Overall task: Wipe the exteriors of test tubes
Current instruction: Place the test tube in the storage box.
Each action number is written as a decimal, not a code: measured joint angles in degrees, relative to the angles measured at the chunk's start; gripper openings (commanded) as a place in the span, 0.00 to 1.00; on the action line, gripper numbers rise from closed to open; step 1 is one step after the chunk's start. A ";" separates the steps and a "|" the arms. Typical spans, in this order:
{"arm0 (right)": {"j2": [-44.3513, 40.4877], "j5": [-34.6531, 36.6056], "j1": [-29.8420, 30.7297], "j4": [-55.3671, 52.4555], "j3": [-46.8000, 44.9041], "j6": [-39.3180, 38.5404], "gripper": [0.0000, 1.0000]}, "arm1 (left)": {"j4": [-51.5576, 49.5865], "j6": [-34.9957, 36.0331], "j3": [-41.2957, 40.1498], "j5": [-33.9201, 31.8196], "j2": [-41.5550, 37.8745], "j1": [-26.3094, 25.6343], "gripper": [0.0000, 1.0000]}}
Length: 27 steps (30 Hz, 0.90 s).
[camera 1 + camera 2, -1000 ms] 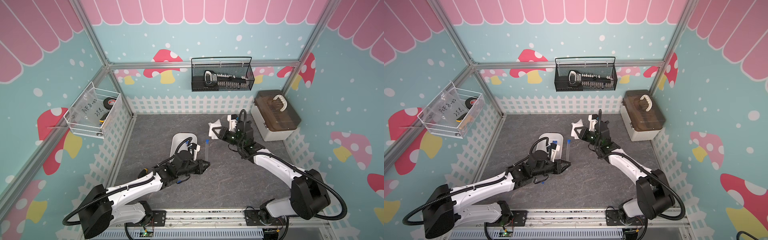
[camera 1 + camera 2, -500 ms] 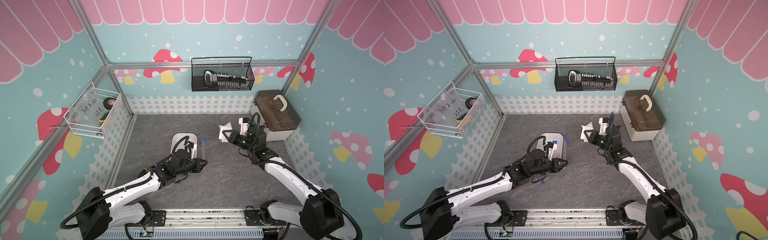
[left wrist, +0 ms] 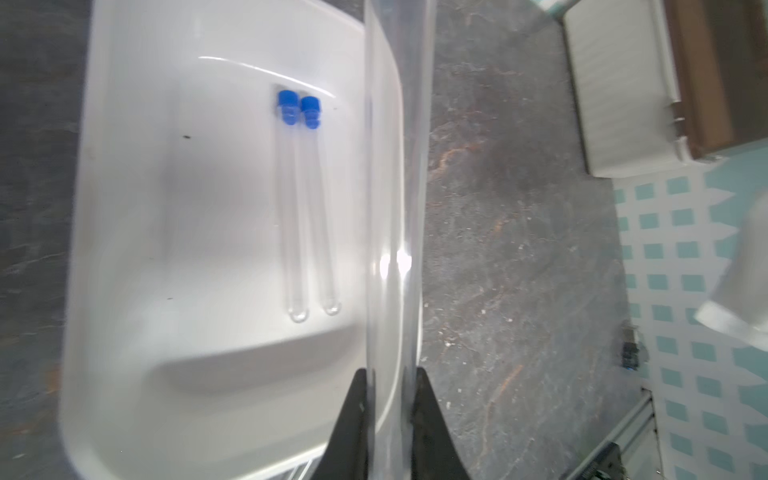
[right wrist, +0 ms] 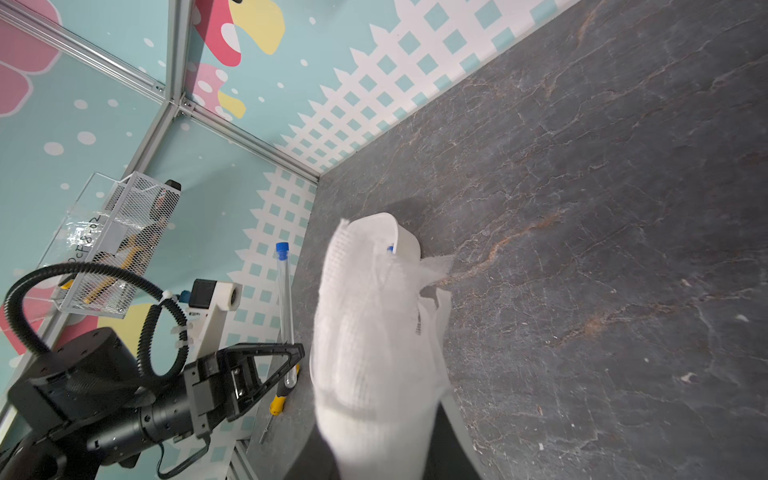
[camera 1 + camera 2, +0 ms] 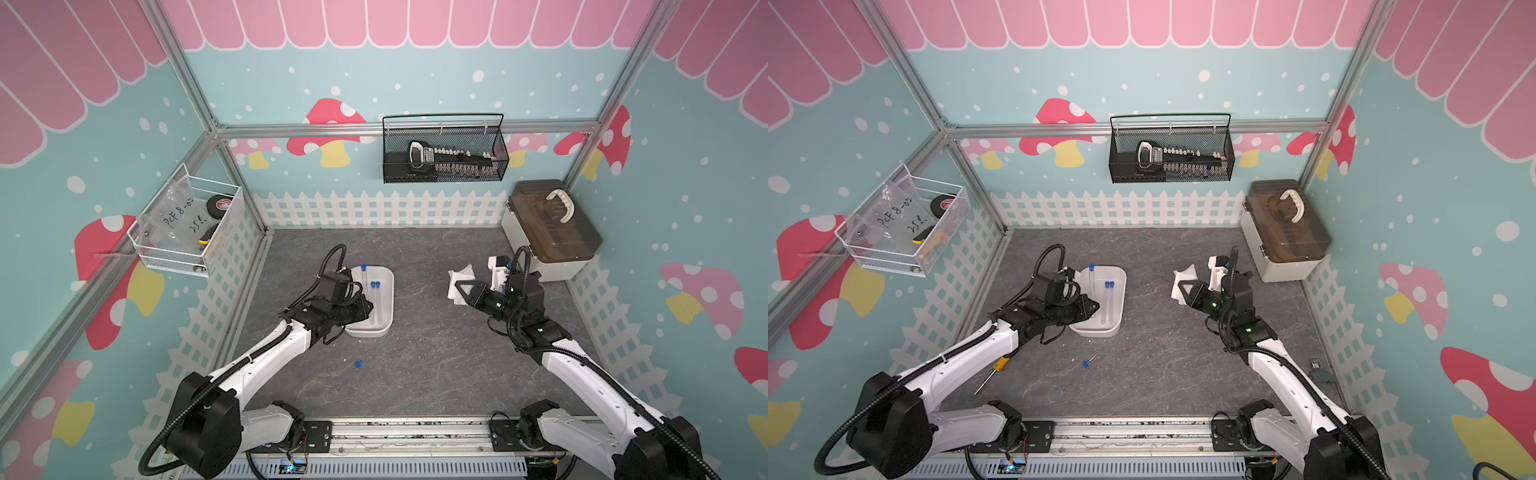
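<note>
— What's hard to make out?
— The right gripper [image 5: 457, 286] is clamped on the cloth [image 5: 461, 276] in both top views. In its own wrist view the cloth covers its tips and most of the tray [image 4: 409, 241]. The left wrist view cuts off the held tube [image 3: 395, 166] before its cap. The loose tube [image 5: 1096, 355] is faint glass, and only its blue cap reads clearly.
— And the left gripper [image 3: 390, 376]?
— Clenched on the held tube near its rounded end, by the tray's 8 o'clock side in the top views.
— Which way do the tubes point?
— The held tube is closer to level, long axis 12 to 6, cap at 12. Two tubes [image 5: 376, 305] lie side by side in the tray, long axis 12 to 6, caps at 12. The loose tube lies on the table at the tray's 6, axis about 2 to 8, cap at 8.
</note>
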 measured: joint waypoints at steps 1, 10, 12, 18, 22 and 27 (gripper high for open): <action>-0.33 0.13 0.00 -0.31 -0.20 0.00 0.21 | -1.62 1.07 0.72 -0.76 1.40 0.22 0.13; -2.56 0.81 0.00 -0.94 -0.57 0.02 0.21 | -9.40 7.91 6.08 -6.23 11.32 0.22 0.13; -2.84 0.87 -0.04 -0.96 -1.01 0.04 0.21 | -10.01 8.85 6.84 -7.19 13.16 0.22 0.13; -3.13 1.25 -0.04 -1.18 -1.97 0.22 0.21 | -10.64 11.19 10.10 -8.74 20.24 0.22 0.13; -3.21 1.27 -0.04 -1.57 -2.12 0.24 0.21 | -10.91 12.24 12.52 -9.20 24.13 0.22 0.16; -3.78 1.33 -0.04 -1.81 -2.12 0.22 0.21 | -10.99 12.96 14.14 -9.22 26.64 0.22 0.21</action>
